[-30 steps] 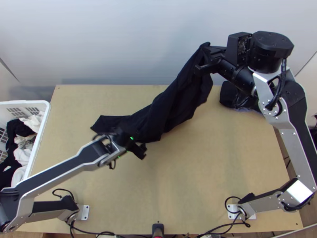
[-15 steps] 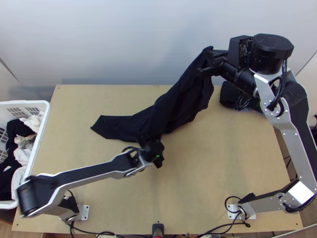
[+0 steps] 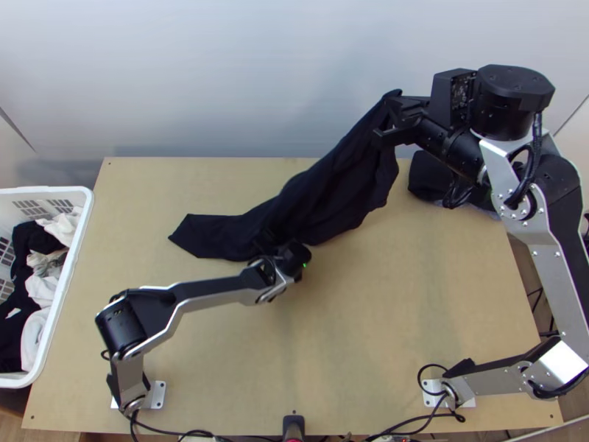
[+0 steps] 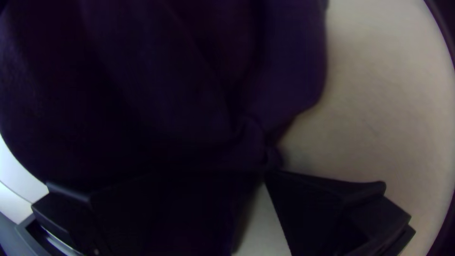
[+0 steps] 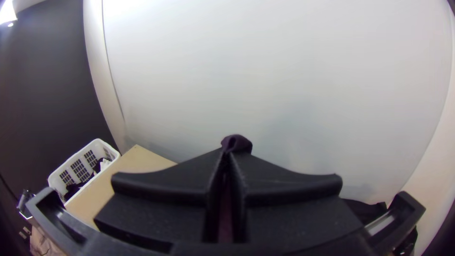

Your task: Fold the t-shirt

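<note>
While the right gripper (image 3: pixel 389 113) is high near the table's far edge, its jaws are clenched on a gathered bit of the black t-shirt (image 3: pixel 324 191), with the two wide fingers (image 5: pixel 166 182) pressed close together. A small rounded tuft of cloth pokes out just past their tips, and a narrow strip of it runs down between them. From those jaws the shirt hangs bunched in long, loose folds, slanting down and leftward onto the table (image 3: pixel 442 295), where its lower part lies crumpled. It ends in a flat, pointed piece to the left of the left gripper's jaws.

The left gripper (image 3: pixel 270 241) is low at the shirt's near edge, and its jaws stand apart, released. Cloth lies ahead of them and runs into the gap, where a sliver of bare tabletop also shows beside it; nothing there looks pinched. More bare tabletop lies just outside one of its fingers (image 4: pixel 322 204).

Well apart from the left jaws, out to their left, is a white basket (image 3: pixel 44 191) holding dark clothes (image 3: pixel 33 243) and white clothes (image 3: pixel 44 287). Off to the right of the right jaws, partly under the right arm, a separate dark bundle (image 3: pixel 427 177) rests near the table's far right corner.
</note>
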`<state>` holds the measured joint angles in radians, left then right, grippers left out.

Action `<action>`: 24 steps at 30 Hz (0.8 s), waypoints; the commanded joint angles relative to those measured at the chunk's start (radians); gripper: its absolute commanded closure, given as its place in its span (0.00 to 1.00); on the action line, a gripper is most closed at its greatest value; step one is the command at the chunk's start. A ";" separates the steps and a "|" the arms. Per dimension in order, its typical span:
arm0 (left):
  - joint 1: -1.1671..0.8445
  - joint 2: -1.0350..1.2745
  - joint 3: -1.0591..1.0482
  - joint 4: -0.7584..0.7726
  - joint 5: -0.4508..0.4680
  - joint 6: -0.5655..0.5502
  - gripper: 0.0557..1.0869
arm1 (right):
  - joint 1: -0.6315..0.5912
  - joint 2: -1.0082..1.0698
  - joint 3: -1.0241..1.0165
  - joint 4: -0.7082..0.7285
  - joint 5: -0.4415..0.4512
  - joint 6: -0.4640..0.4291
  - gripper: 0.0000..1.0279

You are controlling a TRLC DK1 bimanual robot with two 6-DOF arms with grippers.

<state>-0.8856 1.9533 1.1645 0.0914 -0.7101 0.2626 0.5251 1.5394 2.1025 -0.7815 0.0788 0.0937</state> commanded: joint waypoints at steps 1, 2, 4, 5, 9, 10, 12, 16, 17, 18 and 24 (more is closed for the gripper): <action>0.106 0.061 0.058 0.131 -0.089 0.024 0.05 | 0.006 0.004 0.001 -0.012 -0.001 0.001 0.97; 0.112 0.065 0.064 0.148 -0.106 0.026 0.05 | 0.006 0.007 0.002 -0.012 -0.001 0.001 0.97; 0.119 0.065 0.058 0.174 -0.120 0.027 0.23 | 0.007 0.013 0.005 -0.012 -0.001 0.001 0.97; 0.126 0.064 0.057 0.189 -0.118 0.035 0.51 | 0.007 0.016 0.007 -0.012 -0.001 0.001 0.97; 0.122 -0.001 0.017 0.176 -0.103 0.070 0.96 | 0.009 0.021 0.010 -0.012 -0.001 0.001 0.97; 0.116 -0.044 -0.002 0.176 -0.092 0.072 0.96 | 0.009 0.021 0.008 -0.012 -0.001 0.001 0.97; 0.100 -0.145 -0.034 0.169 -0.066 0.086 0.96 | 0.007 0.022 0.002 -0.012 -0.001 -0.003 0.97; 0.076 -0.363 -0.074 0.160 -0.006 0.072 0.96 | 0.001 0.031 -0.007 -0.012 0.001 -0.005 0.97; 0.073 -0.406 -0.072 0.143 -0.006 0.070 0.96 | 0.000 0.034 -0.007 -0.010 0.001 -0.005 0.97; 0.068 -0.445 -0.066 0.107 -0.006 0.064 0.96 | 0.000 0.039 -0.006 -0.010 0.001 -0.005 0.97; 0.080 -0.705 0.041 -0.170 0.069 -0.059 0.96 | 0.000 0.048 0.001 -0.005 0.003 -0.006 0.97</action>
<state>-0.8082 1.5219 1.1309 0.1448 -0.7216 0.3088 0.5270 1.5764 2.1006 -0.7914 0.0792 0.0891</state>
